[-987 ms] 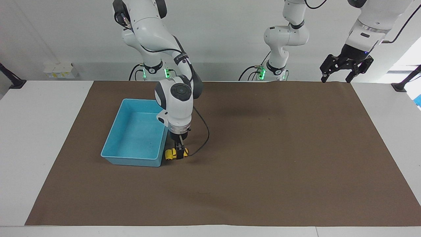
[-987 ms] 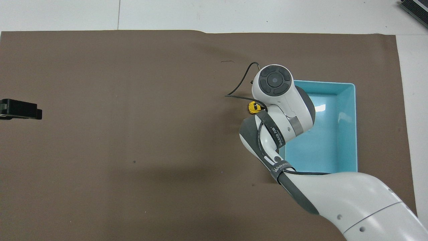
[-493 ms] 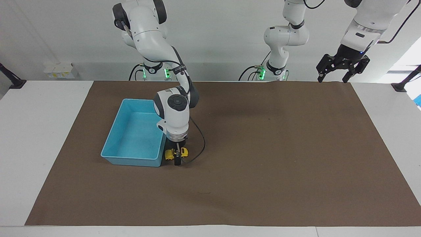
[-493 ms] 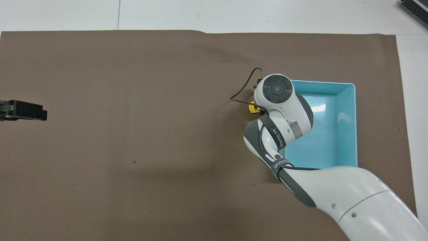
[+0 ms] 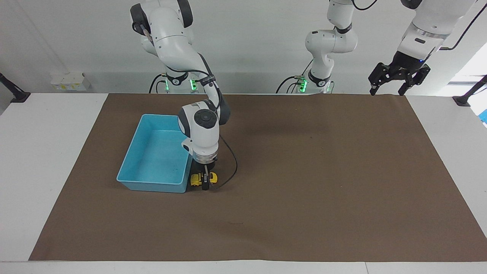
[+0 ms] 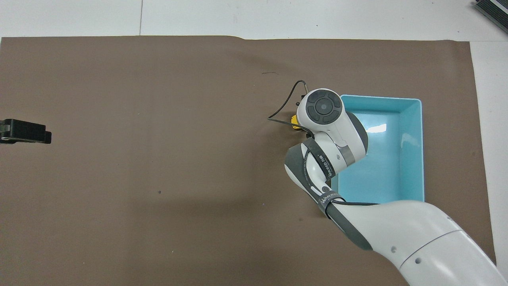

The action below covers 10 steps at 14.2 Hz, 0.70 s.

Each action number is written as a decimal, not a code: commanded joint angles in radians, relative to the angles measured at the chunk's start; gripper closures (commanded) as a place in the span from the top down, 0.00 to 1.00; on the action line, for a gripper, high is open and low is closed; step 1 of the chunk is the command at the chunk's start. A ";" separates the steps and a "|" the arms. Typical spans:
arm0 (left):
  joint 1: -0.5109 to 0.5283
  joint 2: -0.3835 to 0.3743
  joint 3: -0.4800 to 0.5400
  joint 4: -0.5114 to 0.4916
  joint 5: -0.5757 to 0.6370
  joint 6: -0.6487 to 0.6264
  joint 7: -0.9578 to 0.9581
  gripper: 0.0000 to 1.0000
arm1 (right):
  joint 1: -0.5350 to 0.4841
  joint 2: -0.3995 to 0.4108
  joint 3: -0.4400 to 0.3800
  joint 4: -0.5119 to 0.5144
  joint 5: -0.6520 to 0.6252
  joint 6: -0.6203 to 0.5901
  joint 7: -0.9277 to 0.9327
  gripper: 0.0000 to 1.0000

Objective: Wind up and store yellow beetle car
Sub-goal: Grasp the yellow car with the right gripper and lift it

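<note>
The yellow beetle car [image 5: 198, 179] sits on the brown mat, right beside the blue bin's [image 5: 152, 186] corner farthest from the robots. My right gripper [image 5: 205, 184] stands upright over the car, shut on it across its body, with the wheels down on the mat. In the overhead view only a sliver of the car [image 6: 294, 119] shows past the right wrist, which hides the fingers. The bin [image 6: 422, 151] holds nothing that I can see. My left gripper [image 5: 398, 79] waits open, high over the left arm's end of the mat, and shows as a dark block [image 6: 24, 131] in the overhead view.
A black cable [image 5: 232, 171] loops from the right wrist down to the mat beside the car. The brown mat [image 5: 323, 182] covers most of the white table.
My right gripper came down open over the car on the mat, then shut on it beside the bin's corner. The left gripper hardly moved in the air.
</note>
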 commanded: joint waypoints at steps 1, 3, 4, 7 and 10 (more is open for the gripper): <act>0.014 0.000 -0.005 -0.002 0.007 0.013 0.016 1.00 | 0.028 -0.049 0.007 0.009 -0.027 -0.071 0.019 0.00; 0.014 -0.001 -0.005 -0.004 0.007 -0.007 0.008 1.00 | 0.034 -0.089 0.007 0.003 -0.023 -0.085 0.009 0.00; 0.010 0.000 -0.005 -0.004 0.007 -0.006 0.006 1.00 | 0.034 -0.113 0.008 0.003 -0.010 -0.093 -0.001 0.00; 0.008 0.000 -0.005 -0.004 0.007 -0.007 0.005 1.00 | 0.022 -0.193 0.010 0.003 0.031 -0.185 -0.096 0.00; 0.016 -0.001 -0.005 -0.004 0.007 -0.007 0.005 1.00 | -0.003 -0.263 0.010 0.001 0.071 -0.283 -0.246 0.00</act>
